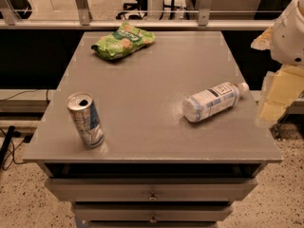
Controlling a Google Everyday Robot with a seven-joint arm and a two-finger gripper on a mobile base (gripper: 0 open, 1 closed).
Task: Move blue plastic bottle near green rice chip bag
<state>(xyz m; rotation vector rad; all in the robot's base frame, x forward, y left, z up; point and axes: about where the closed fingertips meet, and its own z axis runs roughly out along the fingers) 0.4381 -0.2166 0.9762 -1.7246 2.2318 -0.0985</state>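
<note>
Silver-blue can (85, 120) stands upright at front left of desk (152, 65). Green rice chip bag (122, 42) lies near far edge, left of centre. Blue plastic bottle (213, 100) lies on its side at right, cap toward pincer (276, 99). Pincer hangs off desk's right edge, near cap, not touching; it is open.

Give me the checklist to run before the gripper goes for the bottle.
1. Bottle in view, lying on its side on the right half of the table: ok.
2. Bag in view, near the far edge, left of centre: ok.
3. Gripper placed for the grasp: not ok. It hangs off the table's right edge, apart from the bottle.
4. Line from bottle to bag free of the can, which stands front left: ok.
5. Room on the table right of the bag: ok.
6. Bottle will not roll when touched: cannot tell.
</note>
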